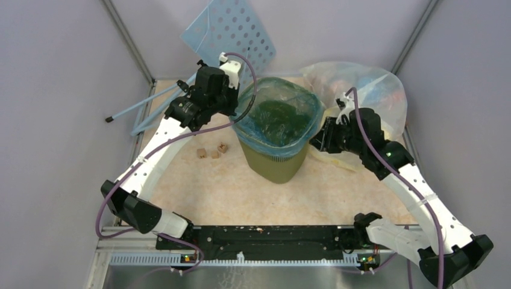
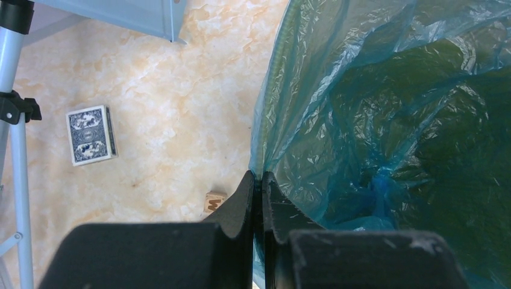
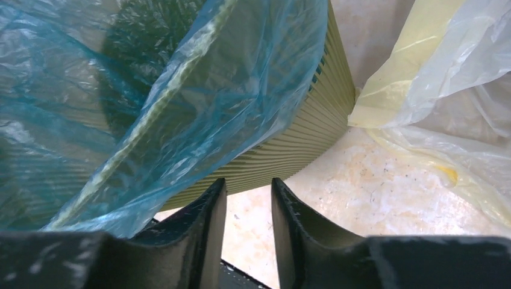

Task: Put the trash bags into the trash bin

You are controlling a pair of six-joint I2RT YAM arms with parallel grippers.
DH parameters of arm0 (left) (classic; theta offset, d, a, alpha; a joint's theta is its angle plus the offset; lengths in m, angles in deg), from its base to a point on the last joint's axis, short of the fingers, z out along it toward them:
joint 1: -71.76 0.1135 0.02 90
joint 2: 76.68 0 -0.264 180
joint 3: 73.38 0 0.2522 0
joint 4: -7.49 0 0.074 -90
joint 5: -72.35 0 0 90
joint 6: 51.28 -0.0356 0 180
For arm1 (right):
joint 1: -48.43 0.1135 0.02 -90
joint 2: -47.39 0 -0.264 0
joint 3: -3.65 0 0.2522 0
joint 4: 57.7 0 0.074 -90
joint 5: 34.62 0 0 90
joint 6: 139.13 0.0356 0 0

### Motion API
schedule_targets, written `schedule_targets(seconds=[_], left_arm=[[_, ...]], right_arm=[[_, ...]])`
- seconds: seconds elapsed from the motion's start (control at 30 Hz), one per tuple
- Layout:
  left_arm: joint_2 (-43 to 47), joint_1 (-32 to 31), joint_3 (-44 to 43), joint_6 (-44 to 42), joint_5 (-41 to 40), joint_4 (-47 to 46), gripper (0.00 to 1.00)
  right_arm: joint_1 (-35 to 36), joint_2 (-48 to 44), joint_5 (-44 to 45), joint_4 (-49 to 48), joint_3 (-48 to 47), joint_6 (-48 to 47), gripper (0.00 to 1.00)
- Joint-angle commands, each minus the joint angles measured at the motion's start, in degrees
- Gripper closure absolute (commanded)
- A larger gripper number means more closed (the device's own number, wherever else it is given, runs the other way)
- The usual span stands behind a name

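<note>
The olive-green trash bin (image 1: pixel 274 162) stands in the middle of the table. The light-blue trash bag (image 1: pixel 277 114) lines it and drapes over its rim. My left gripper (image 1: pixel 236 102) is at the bin's left rim; in the left wrist view it (image 2: pixel 258 177) is shut on the bag's edge (image 2: pixel 385 120). My right gripper (image 1: pixel 314 141) is beside the bin's right wall. In the right wrist view it (image 3: pixel 248 183) is open with only the table between the jaws, just off the ribbed bin wall (image 3: pixel 301 138) and the hanging bag (image 3: pixel 181 90).
A large clear yellowish bag (image 1: pixel 361 84) lies right behind my right arm and shows in the right wrist view (image 3: pixel 434 78). A perforated blue panel (image 1: pixel 232 33) leans at the back. Small wooden cubes (image 1: pixel 211 150), a card deck (image 2: pixel 90 134) and pale-blue poles (image 1: pixel 144 102) lie left of the bin.
</note>
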Motion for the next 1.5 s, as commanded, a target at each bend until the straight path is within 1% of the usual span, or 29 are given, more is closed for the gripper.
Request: schedule_targets(seconds=[0.0,0.07,0.13,0.2,0.3,0.37,0.5,0.57,0.63,0.7,0.77,0.87,0.97,1.27,1.37,1.47], left_arm=[[2.0,0.4,1.7,-1.5,-4.5,-3.5,0.96],[2.2,0.4,1.8,-2.4,-4.9,-4.4,0.94],[1.8,0.4,1.3,-2.5,-4.9,-4.8,0.93],[0.9,0.4,0.4,-4.1,-4.8,-4.6,0.93],[-0.2,0.4,-0.9,-4.7,-5.0,-4.7,0.93],[-0.6,0.4,-1.2,-5.6,-5.0,-5.6,0.93],[-2.7,0.4,-1.8,-8.1,-3.6,-6.9,0.90],[-4.4,0.5,-2.8,-8.6,-2.7,-6.3,0.90],[-5.4,0.5,-3.4,-8.7,-1.6,-6.7,0.88],[-5.7,0.5,-3.5,-8.8,-0.2,-8.5,0.85],[-6.6,0.6,-4.4,-9.2,1.6,-10.1,0.84],[-9.6,0.6,-8.5,-10.4,3.0,-8.7,0.84],[-11.3,0.6,-10.8,-11.2,5.1,-7.7,0.84],[-9.5,0.6,-8.0,-11.9,4.8,-10.6,0.81],[-9.7,0.6,-7.9,-12.1,4.5,-10.4,0.81],[-9.9,0.6,-8.0,-12.2,4.5,-10.3,0.81]], right_arm=[[-0.9,-4.7,-2.2,-1.7,0.0,-1.4,0.64],[-0.9,-6.6,-4.8,-4.1,1.2,-3.3,0.62],[-0.9,-7.8,-8.7,-7.0,2.7,-4.9,0.57],[-0.9,-8.7,-12.6,-9.4,3.7,-6.4,0.57],[-0.9,-10.3,-13.0,-10.1,3.4,-9.3,0.56],[-0.9,-11.8,-14.6,-11.7,3.4,-14.0,0.51],[-0.9,-15.7,-24.1,-19.0,8.2,-27.5,0.42],[-0.8,-17.4,-23.1,-22.2,10.8,-31.8,0.41],[-0.8,-19.0,-23.4,-25.3,13.8,-36.9,0.41],[-0.8,-20.1,-27.3,-28.1,17.0,-45.2,0.42],[-0.8,-20.0,-27.2,-30.5,18.4,-48.2,0.41],[-0.8,-17.1,-28.8,-30.4,17.4,-52.8,0.43],[-0.8,-14.9,-29.1,-31.7,16.4,-53.8,0.47],[-0.8,-12.9,-25.7,-35.0,16.9,-56.5,0.58],[-0.9,-13.9,-23.9,-33.7,16.5,-57.0,0.58],[-0.8,-13.7,-23.2,-31.1,15.8,-59.4,0.58]])
